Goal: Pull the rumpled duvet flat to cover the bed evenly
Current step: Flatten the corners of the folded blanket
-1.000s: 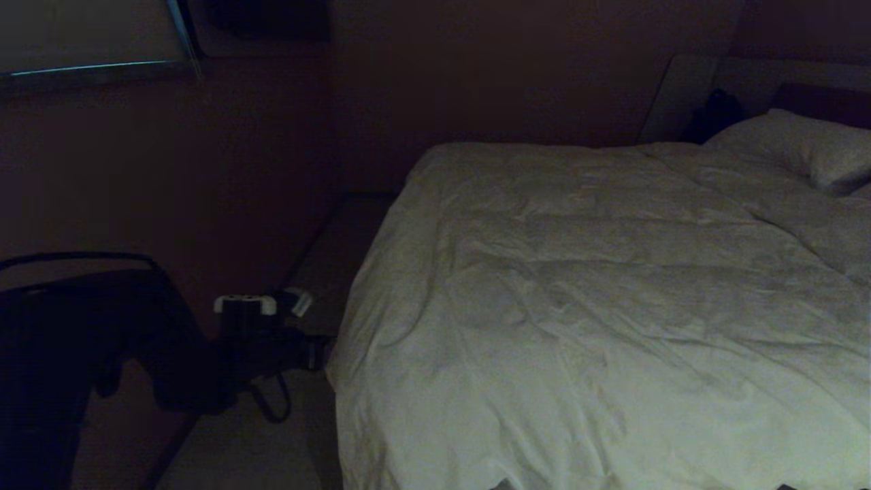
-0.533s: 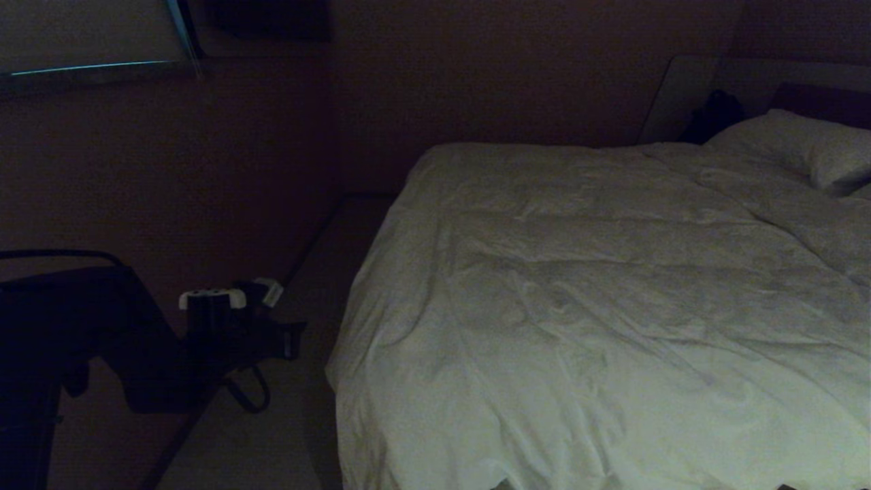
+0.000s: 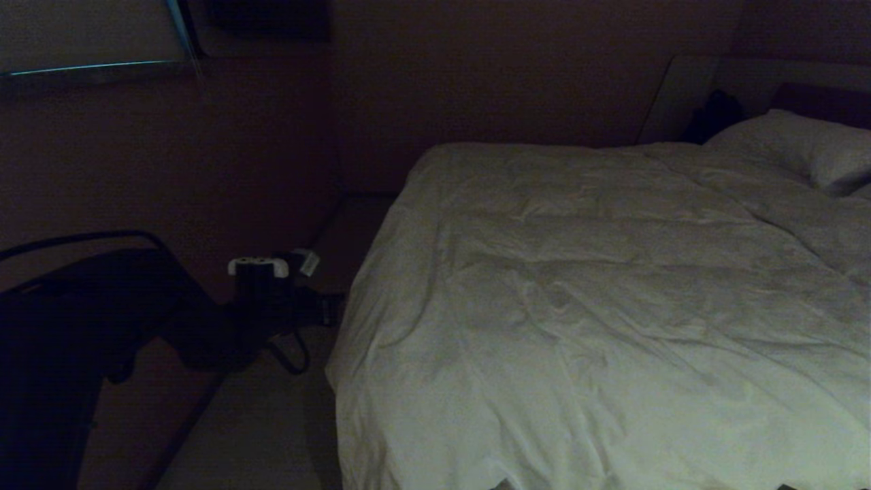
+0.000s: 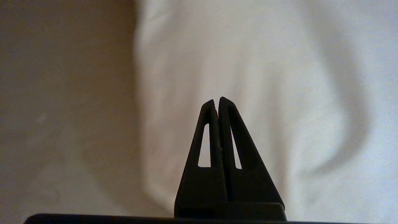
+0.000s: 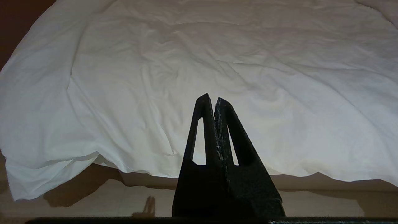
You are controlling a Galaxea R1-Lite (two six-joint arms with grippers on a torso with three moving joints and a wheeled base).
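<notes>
Dim room, white duvet (image 3: pixel 599 320) over bed (image 5: pixel 217 183), unlabelled.

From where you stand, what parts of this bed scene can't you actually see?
- Bed base: the duvet covers it in the head view.
- Headboard: cut off by the head view's edge.
- Right tool: outside the head view.
- Dark item by the pillow: too dim to identify.

duvet (image 5: pixel 217 62): plain white | left hand (image 4: pixel 216 100): black | right hand (image 5: pixel 210 97): black | floor (image 4: pixel 62 109): beige
</notes>
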